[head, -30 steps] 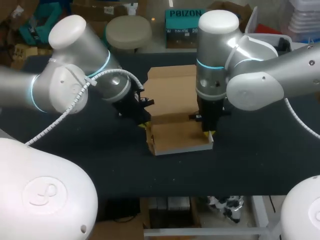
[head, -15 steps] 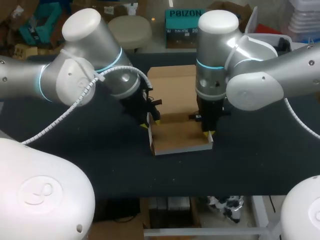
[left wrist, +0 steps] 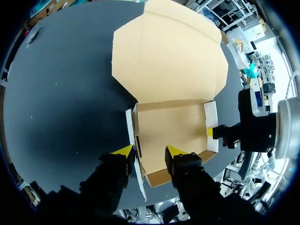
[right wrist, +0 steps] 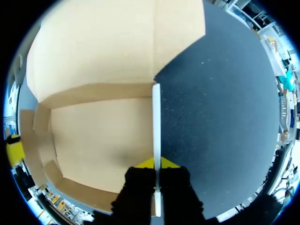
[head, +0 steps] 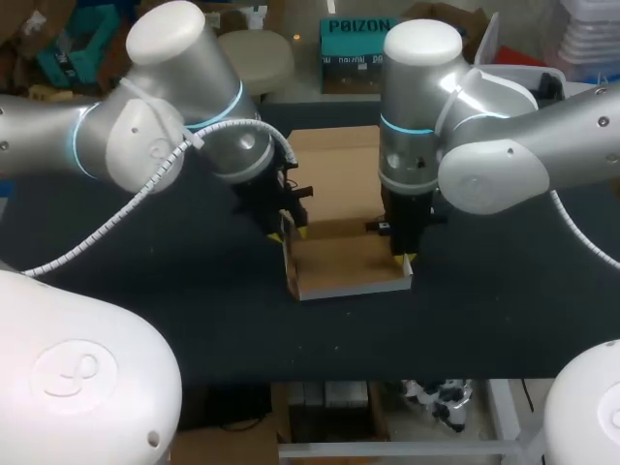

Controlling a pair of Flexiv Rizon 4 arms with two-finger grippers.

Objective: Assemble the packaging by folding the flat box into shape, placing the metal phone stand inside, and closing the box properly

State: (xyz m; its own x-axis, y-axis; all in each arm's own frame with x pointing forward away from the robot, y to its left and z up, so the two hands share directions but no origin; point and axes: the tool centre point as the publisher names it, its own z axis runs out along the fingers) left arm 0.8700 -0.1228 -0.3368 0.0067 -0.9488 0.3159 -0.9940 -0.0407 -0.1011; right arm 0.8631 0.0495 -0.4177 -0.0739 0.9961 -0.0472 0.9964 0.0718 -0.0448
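Note:
The brown cardboard box [head: 344, 263] sits half-formed in the middle of the table, its walls upright and its lid flap [head: 334, 170] lying flat behind it. My left gripper [head: 291, 230] [left wrist: 148, 151] is open and straddles the box's left wall [left wrist: 132, 140], one finger outside and one inside. My right gripper [head: 402, 258] [right wrist: 157, 164] is shut on the white-edged right wall [right wrist: 156, 117], holding it upright. In the left wrist view, the right gripper [left wrist: 212, 132] shows at the far wall. The inside of the box [right wrist: 98, 136] is bare. No phone stand is in view.
The black table top [head: 194, 310] surrounds the box on all sides. Its front edge [head: 387, 380] runs a little way below the box. Both arms lean in over the table from their own sides.
My left arm has stayed at the box's left wall. Its gripper has opened and now stands astride that wall. The right arm has kept still.

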